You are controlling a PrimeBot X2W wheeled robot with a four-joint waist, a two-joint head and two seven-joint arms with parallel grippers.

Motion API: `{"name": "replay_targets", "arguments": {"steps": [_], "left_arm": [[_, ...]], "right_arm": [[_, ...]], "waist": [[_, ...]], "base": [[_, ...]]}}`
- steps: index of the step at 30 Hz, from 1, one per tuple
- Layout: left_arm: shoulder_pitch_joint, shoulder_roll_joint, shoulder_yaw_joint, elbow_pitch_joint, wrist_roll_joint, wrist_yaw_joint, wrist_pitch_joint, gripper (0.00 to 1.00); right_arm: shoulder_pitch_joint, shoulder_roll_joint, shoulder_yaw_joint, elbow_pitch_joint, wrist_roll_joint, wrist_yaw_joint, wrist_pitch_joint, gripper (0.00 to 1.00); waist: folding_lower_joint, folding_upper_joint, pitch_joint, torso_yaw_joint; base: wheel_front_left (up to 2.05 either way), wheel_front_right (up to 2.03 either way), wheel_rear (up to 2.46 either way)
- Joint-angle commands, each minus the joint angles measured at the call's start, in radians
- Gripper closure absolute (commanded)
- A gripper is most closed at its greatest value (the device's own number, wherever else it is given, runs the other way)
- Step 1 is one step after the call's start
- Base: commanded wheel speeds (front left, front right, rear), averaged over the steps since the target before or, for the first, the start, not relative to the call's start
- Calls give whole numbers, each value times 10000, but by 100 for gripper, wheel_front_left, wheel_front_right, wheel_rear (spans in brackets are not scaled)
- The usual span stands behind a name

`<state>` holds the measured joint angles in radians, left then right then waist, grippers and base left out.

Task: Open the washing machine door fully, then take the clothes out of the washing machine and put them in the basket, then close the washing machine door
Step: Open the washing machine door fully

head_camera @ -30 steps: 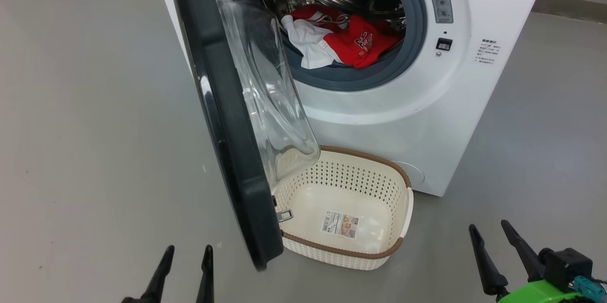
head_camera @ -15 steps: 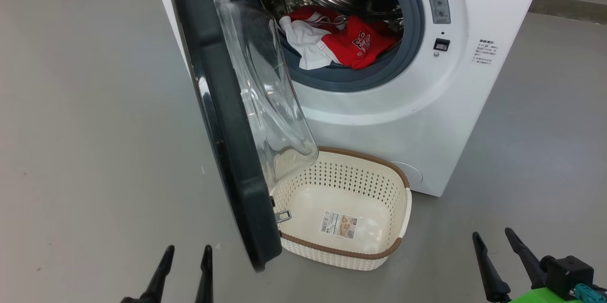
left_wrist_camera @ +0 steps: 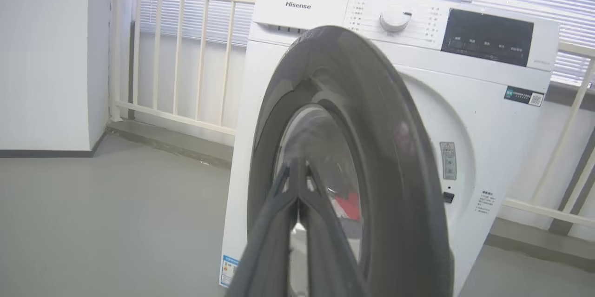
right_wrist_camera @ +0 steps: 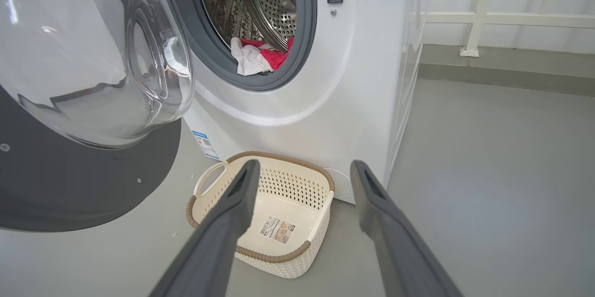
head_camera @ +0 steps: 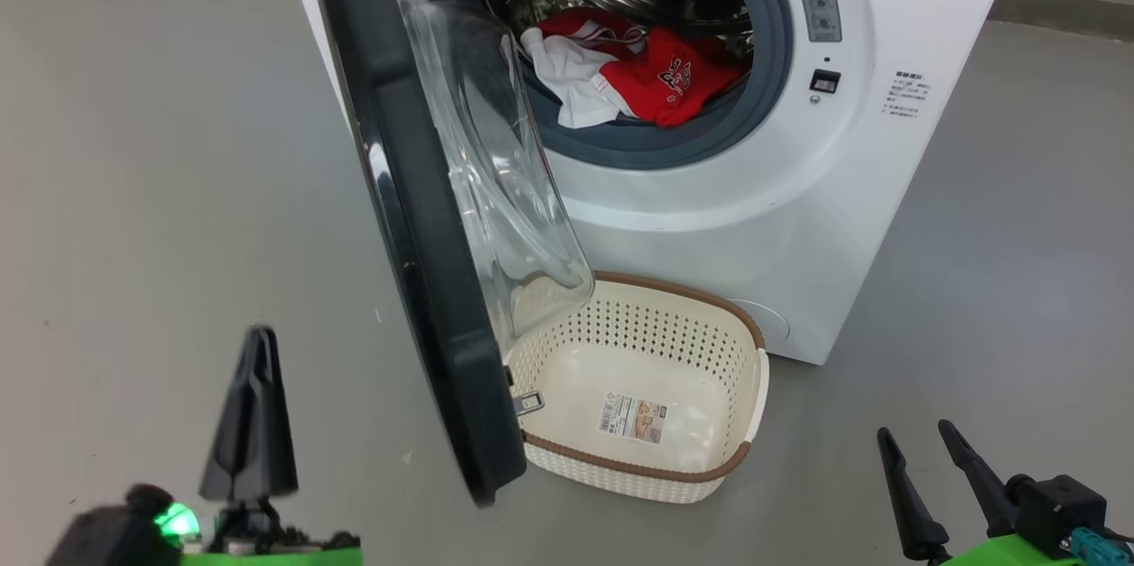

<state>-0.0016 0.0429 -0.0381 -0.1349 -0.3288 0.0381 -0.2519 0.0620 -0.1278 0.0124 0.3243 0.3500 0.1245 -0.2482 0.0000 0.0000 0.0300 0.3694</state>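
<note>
The washing machine door (head_camera: pixel 416 265) stands partly open, its glass bowl overhanging the basket (head_camera: pixel 638 469) on the floor just before the washing machine (head_camera: pixel 762 220). Red and white clothes (head_camera: pixel 656 74) lie in the drum mouth. The left gripper (head_camera: pixel 257 345), fingers pressed together on nothing, faces the door's outer side. The right gripper (head_camera: pixel 912 435) hangs spread.

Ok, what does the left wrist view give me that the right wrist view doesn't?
Left wrist view adds the control panel with its round white dial, the glossy black outer face of the large round door, and the shut left gripper. Right wrist view adds the cream-white perforated plastic basket on the floor, the steel drum, and the open right gripper. Shared: the big white front-loading washing machine, that door, and the red and white clothes inside.
</note>
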Motion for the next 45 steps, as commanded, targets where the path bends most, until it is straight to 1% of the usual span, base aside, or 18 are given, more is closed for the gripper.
{"name": "replay_targets", "arguments": {"steps": [1,5,9,12,14,18,20,21,23,24,31,36,45], "left_arm": [[-428,74,246,-584,-46,104,-99,100],[-590,74,-576,-1878,27,162,-99,100],[-614,74,-1879,-2262,253,170,-99,100],[-567,74,-2851,-2002,140,154,-99,100],[-500,74,-3377,-1506,11,132,-99,100],[-527,74,-3909,-521,-571,268,-99,100],[-591,74,-3996,-43,-864,332,-99,100],[-591,74,-3996,-43,-864,332,-99,100],[-740,74,-4019,765,-1068,378,-99,100],[-740,74,-4019,765,-1068,378,-99,100],[-1102,74,-3800,2134,-1544,319,-99,100],[-1317,74,-3498,2560,-1711,319,-99,100],[-1243,74,-2776,2693,-1614,396,-99,100]], "right_arm": [[-151,-200,190,-265,-30,62,-135,0],[-175,-201,174,-295,-45,62,-135,0],[-213,-205,215,-347,-32,62,-135,0],[-241,-230,223,-369,-22,62,-135,0],[-270,-238,226,-375,-25,62,-135,0],[-378,-257,217,-429,-40,62,-135,0],[-411,-268,234,-445,-39,62,-135,0],[-411,-268,234,-445,-39,62,-135,0],[-443,-283,267,-464,-40,62,-135,0],[-443,-283,267,-464,-40,62,-135,0],[-447,-265,265,-510,-40,62,-135,0],[-456,-273,249,-540,-48,62,-135,0],[-429,-229,270,-561,-58,62,-136,0]], "waist": [[0,0,12,-7],[0,0,61,-32],[0,0,120,-66],[0,0,163,-106],[0,0,182,-155],[0,0,260,-279],[0,0,280,-328],[0,0,280,-328],[0,0,300,-393],[0,0,300,-393],[0,0,341,-494],[0,0,411,-496],[0,0,405,-403]], "base": [[0,0,0],[0,0,0],[0,0,0],[0,0,0],[0,0,0],[0,0,0],[0,0,0],[0,0,0],[0,0,0],[0,0,0],[0,0,0],[0,0,0],[0,0,0]]}}
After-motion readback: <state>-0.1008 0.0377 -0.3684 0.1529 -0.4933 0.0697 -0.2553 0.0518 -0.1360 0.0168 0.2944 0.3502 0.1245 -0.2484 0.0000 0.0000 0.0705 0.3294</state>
